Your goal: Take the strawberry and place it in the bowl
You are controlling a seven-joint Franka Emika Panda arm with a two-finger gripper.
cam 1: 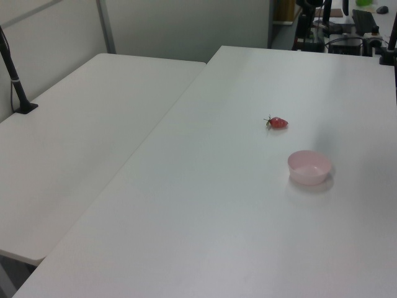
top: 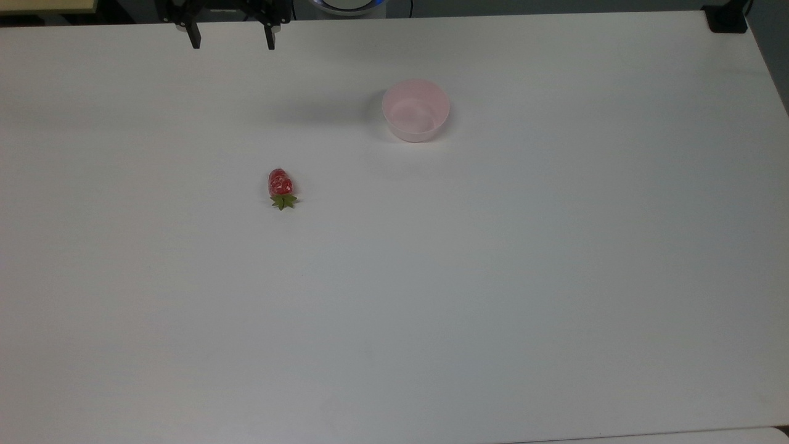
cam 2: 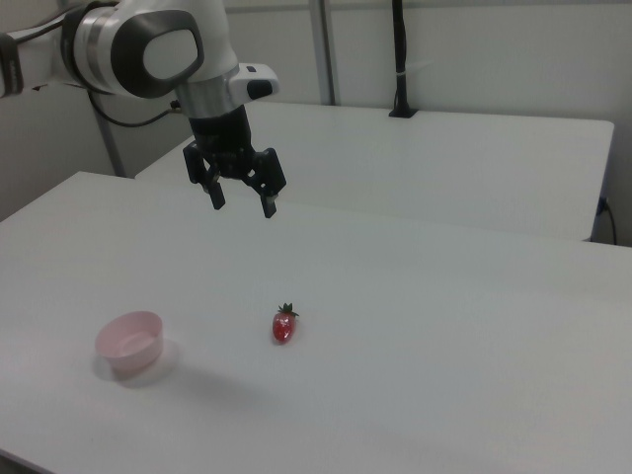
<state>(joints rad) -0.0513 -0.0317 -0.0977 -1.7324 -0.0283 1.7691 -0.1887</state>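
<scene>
The strawberry [top: 281, 187] lies on its side on the white table, red with a green cap pointing toward the top view's bottom; it also shows as the strawberry [cam 1: 277, 122] and the strawberry [cam 2: 283, 324]. The pale pink bowl [top: 415, 110] stands upright and holds nothing, up and to the right of it in the top view, seen too as the bowl [cam 1: 308, 167] and the bowl [cam 2: 129, 344]. My gripper [top: 232, 42] hangs open at the top view's upper edge, well above the table and away from both; in the right view the gripper [cam 2: 242, 205] has nothing between its fingers.
A second white table [cam 1: 80, 136] adjoins mine on the left view's left, with a black pole [cam 1: 13, 74] clamped at its edge. A black clamp base [top: 727, 18] sits at the top view's upper right corner.
</scene>
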